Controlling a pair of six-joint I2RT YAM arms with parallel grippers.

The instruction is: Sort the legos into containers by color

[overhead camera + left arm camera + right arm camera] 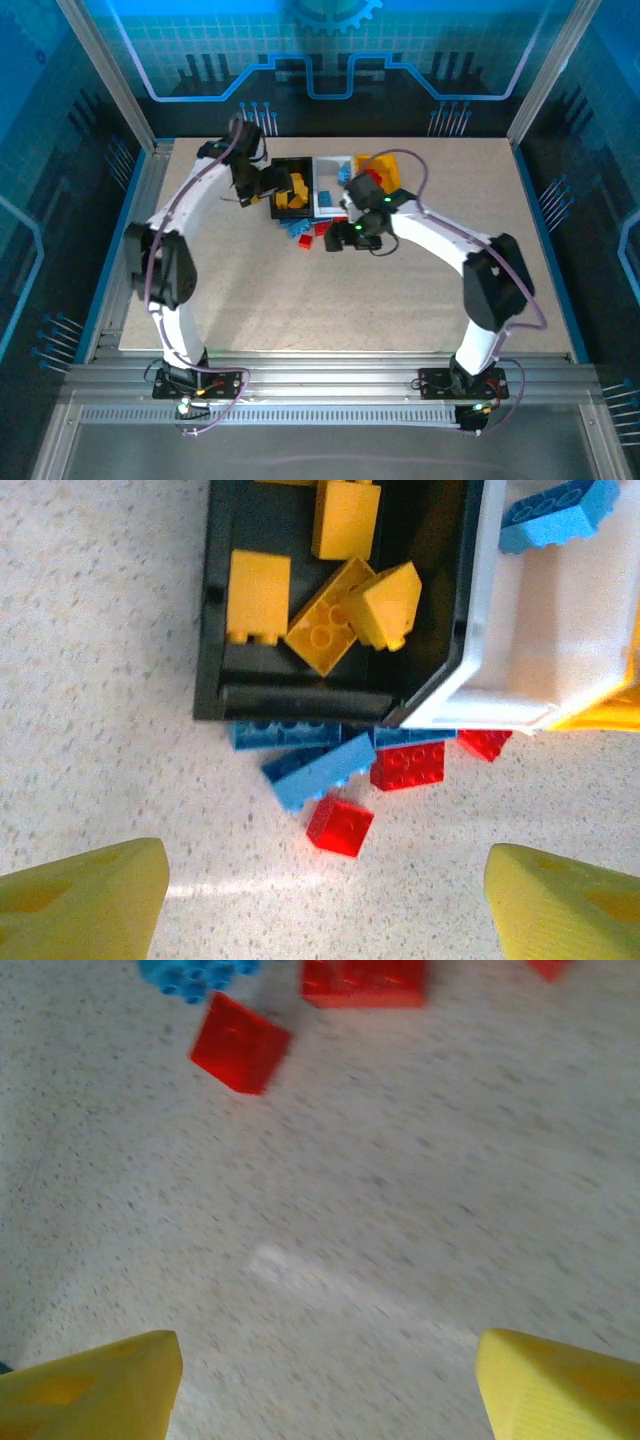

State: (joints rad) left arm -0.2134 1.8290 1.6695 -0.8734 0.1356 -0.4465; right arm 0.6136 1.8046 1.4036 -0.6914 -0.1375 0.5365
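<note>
The left claw hangs spread and empty above the left edge of the black bin, which holds yellow bricks. The right claw, likewise spread with nothing in it, hovers over bare tabletop near a red brick. Other red and blue bricks lie against the black bin's near wall. A pick seems to be starting: the right claw must lower around that red brick, whose tilt the blur possibly hides, then carry it to the yellow bin.

- A speckled beige tabletop sat inside an aluminium frame.
- Blue panels bearing a gear graphic walled the back.
- Metal rails ran along the near edge.
</note>
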